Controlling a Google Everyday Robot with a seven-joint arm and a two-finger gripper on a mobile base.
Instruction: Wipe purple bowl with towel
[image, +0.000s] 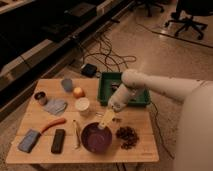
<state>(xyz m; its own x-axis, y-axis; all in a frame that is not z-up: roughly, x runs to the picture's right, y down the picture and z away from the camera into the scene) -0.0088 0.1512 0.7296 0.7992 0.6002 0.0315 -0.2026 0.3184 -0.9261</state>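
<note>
The purple bowl (96, 138) stands upright on the wooden table (140, 152), near the front middle. The towel (55, 106) is a grey-blue cloth lying flat at the left of the table, well away from the gripper. My gripper (105, 120) reaches in from the right and hangs just above the bowl's far rim, pointing down and to the left. I see no towel in it.
A green tray (114, 79) sits at the back right under my arm. A white cup (82, 105), an orange (78, 92), a blue cup (67, 84) and a can (41, 97) stand behind the bowl. A dark cluster (127, 136) lies to its right. A black block (58, 141) and a blue sponge (29, 141) lie front left.
</note>
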